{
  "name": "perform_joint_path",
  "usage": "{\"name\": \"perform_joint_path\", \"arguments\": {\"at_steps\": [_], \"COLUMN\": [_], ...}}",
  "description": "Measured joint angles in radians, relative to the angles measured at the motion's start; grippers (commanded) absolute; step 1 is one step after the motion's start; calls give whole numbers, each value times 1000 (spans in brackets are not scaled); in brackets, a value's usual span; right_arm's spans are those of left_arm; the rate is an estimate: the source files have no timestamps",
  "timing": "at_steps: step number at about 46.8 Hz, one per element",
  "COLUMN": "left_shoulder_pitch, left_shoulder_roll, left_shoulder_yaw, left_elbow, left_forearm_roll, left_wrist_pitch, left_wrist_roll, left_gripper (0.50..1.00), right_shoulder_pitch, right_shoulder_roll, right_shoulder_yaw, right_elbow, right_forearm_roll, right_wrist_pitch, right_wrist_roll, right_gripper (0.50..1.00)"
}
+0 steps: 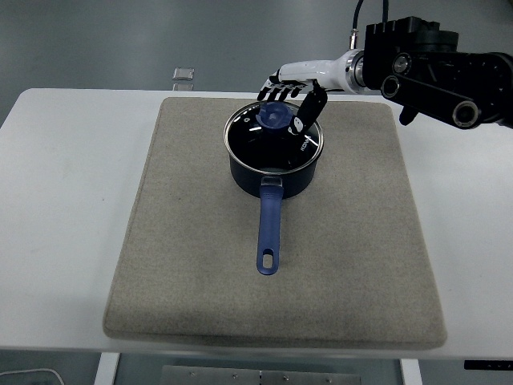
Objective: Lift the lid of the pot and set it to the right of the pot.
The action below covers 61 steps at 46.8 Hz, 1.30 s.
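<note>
Right hand (290, 90) hovers fingers-down around lid knob (275, 115).

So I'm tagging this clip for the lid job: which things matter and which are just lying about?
Part of the job:
- lid
- pot
- right hand
- grey mat

Lying about:
- small flat object on the floor behind the table

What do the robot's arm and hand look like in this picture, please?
Only the right arm shows: bulky black links with round silver-rimmed joints and a black cable rising from the wrist. A silver ring joins it to the right hand, which has a glossy white shell and black fingers.
</note>
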Motion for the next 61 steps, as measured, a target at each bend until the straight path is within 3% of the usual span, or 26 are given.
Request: {"name": "perform_joint_path", "arguments": {"at_steps": [9, 36, 41, 52, 61], "left_shoulder_pitch": [0, 0, -1, 0, 0], "left_shoulder_roll": [0, 0, 0, 0, 0], "left_shoulder_yaw": [0, 1, 1, 0, 0], "left_elbow": [0, 0, 0, 0, 0], "left_forearm_roll": [0, 0, 0, 0, 0], "left_wrist_pitch": [0, 0, 0, 0, 0], "left_wrist_roll": [0, 0, 0, 0, 0], "left_gripper": [1000, 1000, 1000, 1000, 1000], "right_shoulder_pitch": [0, 1, 1, 6, 6], "right_shoulder_roll": [0, 21, 21, 21, 20], "right_shoulder_yaw": [0, 3, 3, 1, 0], "right_elbow": [0, 2, 2, 2, 2], "right_forearm_roll": [0, 0, 0, 0, 0], "right_wrist_pitch": [0, 2, 2, 4, 6], "right_wrist_roll": [1, 4, 4, 4, 4], "right_gripper": [797, 797, 766, 758, 721]}}
